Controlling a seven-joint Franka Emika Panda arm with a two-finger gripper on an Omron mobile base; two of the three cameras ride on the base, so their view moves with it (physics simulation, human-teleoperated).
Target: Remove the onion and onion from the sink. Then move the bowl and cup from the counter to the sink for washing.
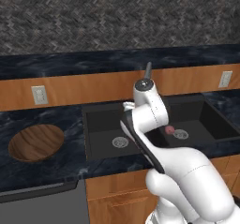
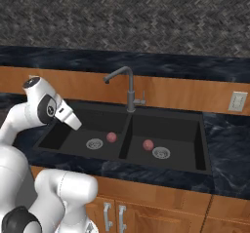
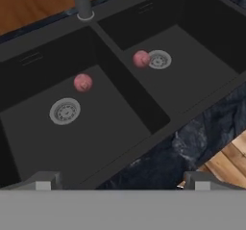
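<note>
Onions (image 3: pixel 82 83) (image 3: pixel 141 59) lie in the sink (image 3: pixel 120 84), one per basin beside its drain; your pincer (image 3: pixel 120 181) hangs released above the sink's near rim.

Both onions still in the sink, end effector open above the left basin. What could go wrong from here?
1. Each small pinkish-red round onion lies right beside a round metal drain; being round, it may roll away from closing fingers.
2. The black double-basin sink has a divider and steep walls; the open end effector could clip them descending.
3. The grey gooseneck faucet overhangs the divider, likely crowding the arm.
</note>
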